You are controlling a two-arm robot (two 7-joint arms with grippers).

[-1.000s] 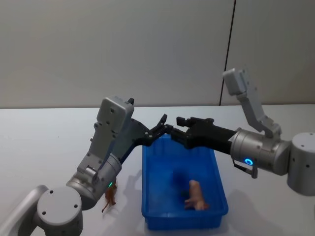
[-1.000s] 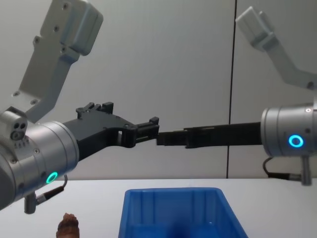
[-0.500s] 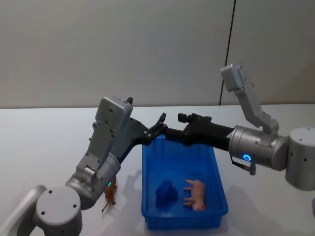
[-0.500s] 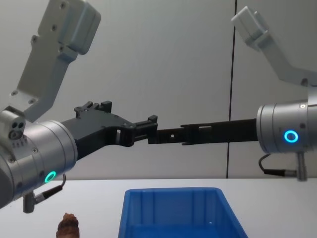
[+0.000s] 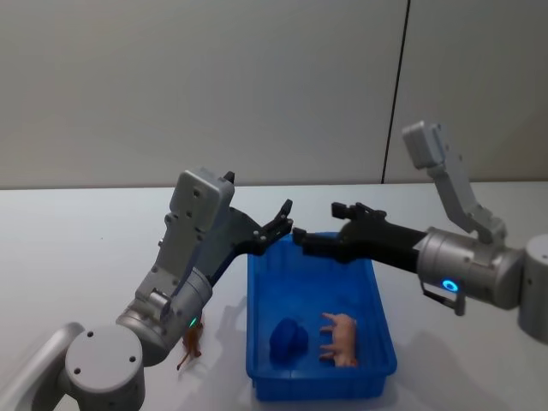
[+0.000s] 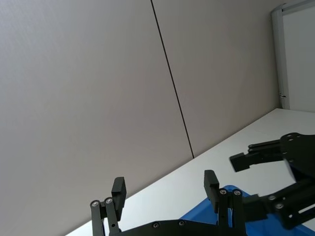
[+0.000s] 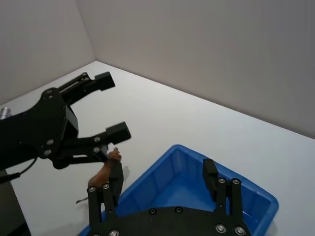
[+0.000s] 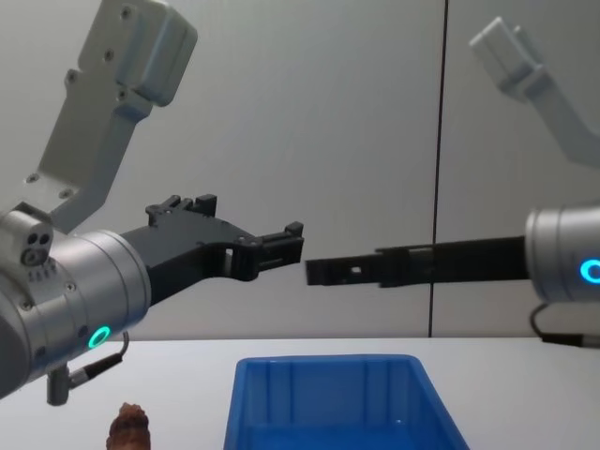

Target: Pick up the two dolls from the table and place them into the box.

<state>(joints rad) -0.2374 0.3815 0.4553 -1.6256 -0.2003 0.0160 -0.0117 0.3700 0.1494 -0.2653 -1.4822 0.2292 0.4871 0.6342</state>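
Left gripper and right gripper hover over the far end of the box, fingers spread, empty; blue doll lies inside, brown doll on the desk beside it

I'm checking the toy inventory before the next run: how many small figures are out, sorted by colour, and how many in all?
Blue doll, in the box: 1
Pink figure, in the box: 1
Brown doll, on the table beside the box: 1
Total: 3
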